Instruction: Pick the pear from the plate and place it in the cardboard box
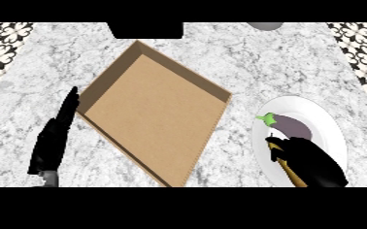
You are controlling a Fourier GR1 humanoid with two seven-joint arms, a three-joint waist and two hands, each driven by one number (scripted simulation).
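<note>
— While the right hand (309,164) lay over the plate's (327,125) near part, where was the pear (288,169)?
— Mostly hidden under it: a yellow-brown sliver, probably the pear, ran along the hand's left edge, near an aubergine (290,126). Whether the hand had closed on it, I couldn't tell.
— And the cardboard box (154,111)?
— Left of the plate, beside the open, resting left hand (54,136); the carry would run leftward.
</note>
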